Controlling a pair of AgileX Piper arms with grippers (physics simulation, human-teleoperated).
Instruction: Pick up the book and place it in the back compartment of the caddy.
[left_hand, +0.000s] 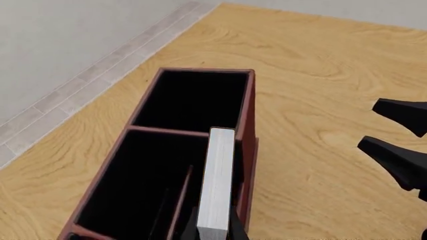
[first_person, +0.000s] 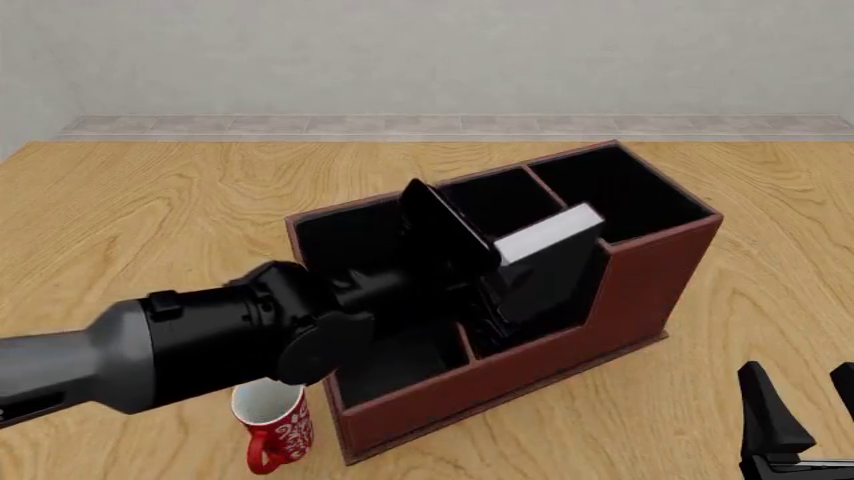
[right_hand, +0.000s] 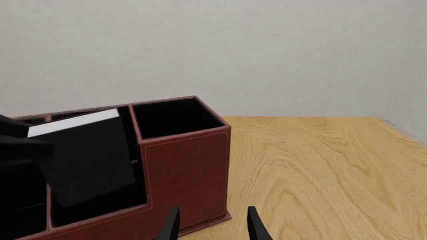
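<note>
While your left tool (first_person: 497, 292) reaches over the large reddish-brown rectangular caddy (first_person: 627, 290) with its black interior, it is clamped on the small thick black-covered book (first_person: 550, 262) with the white page block. In the left wrist view the book (left_hand: 217, 185) runs straight out from between the tool's fingers, white page edge toward the camera, close along one long wall of the caddy (left_hand: 248, 125). From the front, the book tilts, its lower part sunk below the rim in the caddy's middle section beside the step in the near wall; which cell it sits in you cannot tell. Your right tool (right_hand: 212, 226) hangs apart from the caddy (right_hand: 187, 170), jaws parted and holding nothing, above the light wooden worktop (first_person: 147, 220). A red-and-white mug (first_person: 274, 426) stands on the worktop just beside the caddy's near left corner.
</note>
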